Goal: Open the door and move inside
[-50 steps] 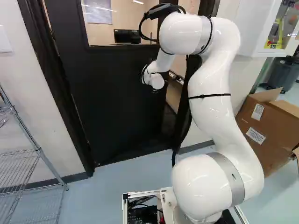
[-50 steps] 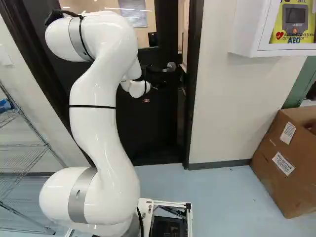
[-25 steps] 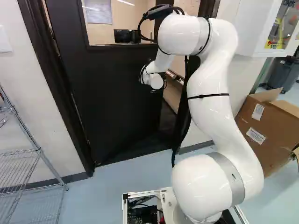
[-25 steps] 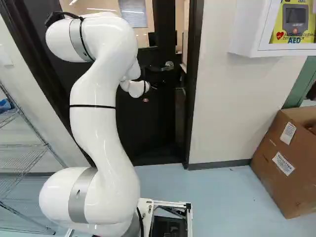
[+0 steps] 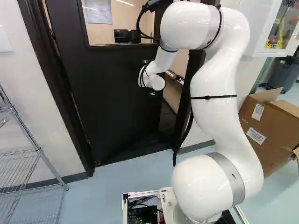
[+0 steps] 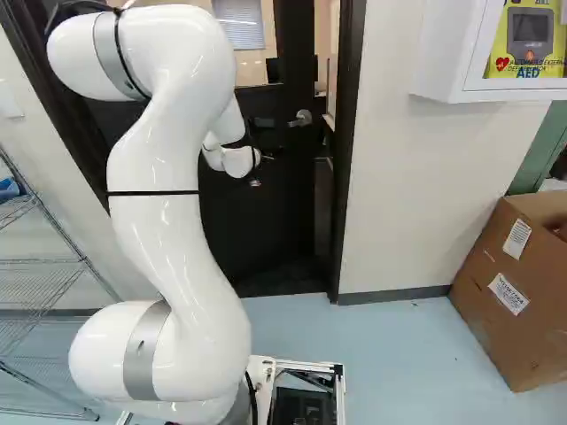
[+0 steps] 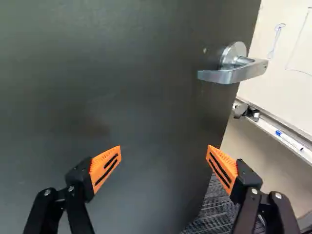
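The black door (image 5: 110, 98) stands ajar, its free edge swung away from the frame into the room beyond. Its silver lever handle (image 6: 301, 118) is near that edge. My gripper (image 6: 262, 168) is in front of the door, lower than the handle and to its left in the right base view, partly hidden by the wrist. In the wrist view the gripper (image 7: 164, 156) has its orange-padded fingers wide apart with nothing between them. The handle (image 7: 234, 70) lies ahead, beyond one finger and clear of both; behind the fingers' gap is the flat door face (image 7: 122, 97).
Dark door frame (image 6: 345, 159) stands right of the opening. Past the door edge are a whiteboard (image 7: 287, 44) with its tray and dark carpet (image 7: 214, 209). A wire rack (image 5: 35, 149) is left; cardboard boxes (image 6: 514, 283) and a white wall cabinet (image 6: 434, 53) are right.
The door has swung a little farther inward, widening the gap at its edge. My arm's elbow has risen and drawn back, and the gripper has shifted away from the handle. The base has not moved.
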